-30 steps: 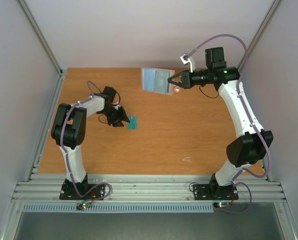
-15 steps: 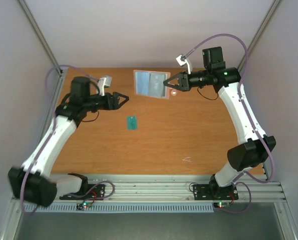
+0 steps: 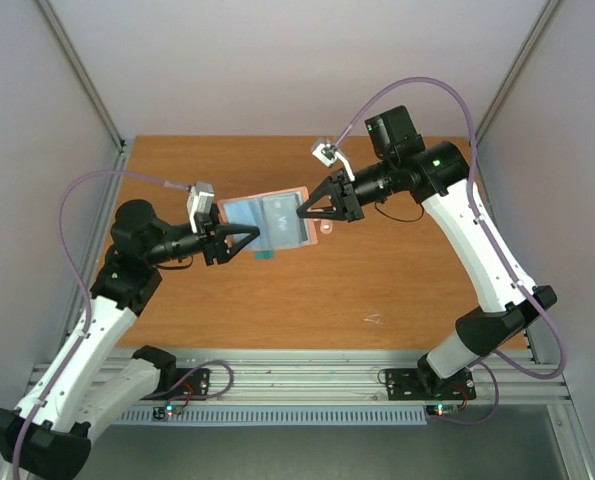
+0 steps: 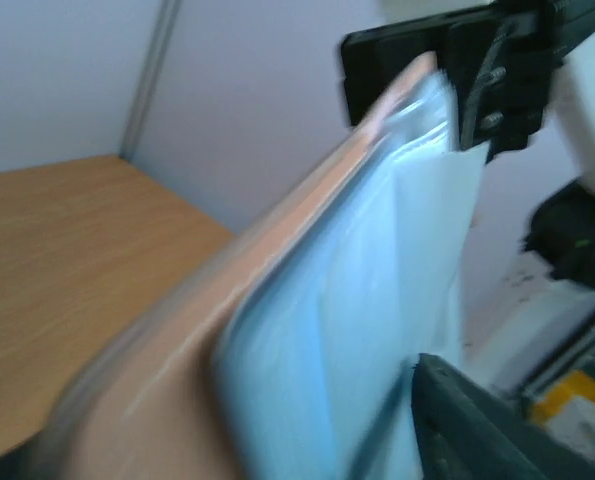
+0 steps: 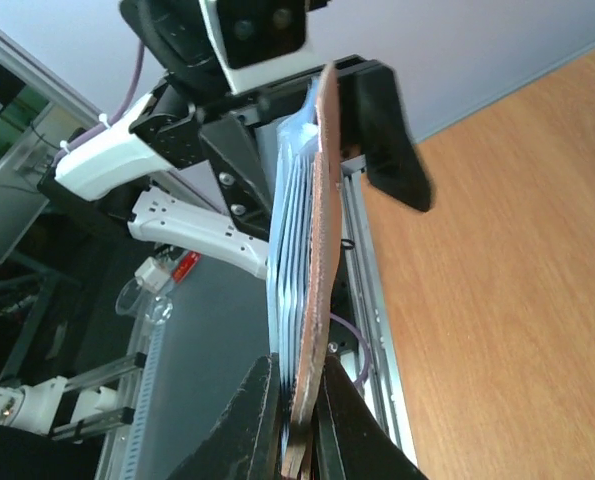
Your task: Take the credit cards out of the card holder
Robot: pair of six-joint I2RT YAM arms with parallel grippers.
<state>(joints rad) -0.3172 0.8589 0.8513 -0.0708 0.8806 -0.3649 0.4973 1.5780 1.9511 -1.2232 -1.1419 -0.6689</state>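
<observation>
We log card holder (image 3: pixel 267 220) aloft over surface (image 3: pixel 397 270), opened, blue-grey inside up; right pincer (image 3: pixel 302 210) clenched on its edge to steady it; left pincer (image 3: pixel 249 238) spread at opposite edge, likely to take over holder; teal card (image 3: pixel 265 255) on surface.

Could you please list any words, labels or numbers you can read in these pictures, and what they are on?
No legible text in any view.
On the card holder: any print inside is too small or blurred to read.
On the teal-green card: mostly hidden, nothing readable.
</observation>
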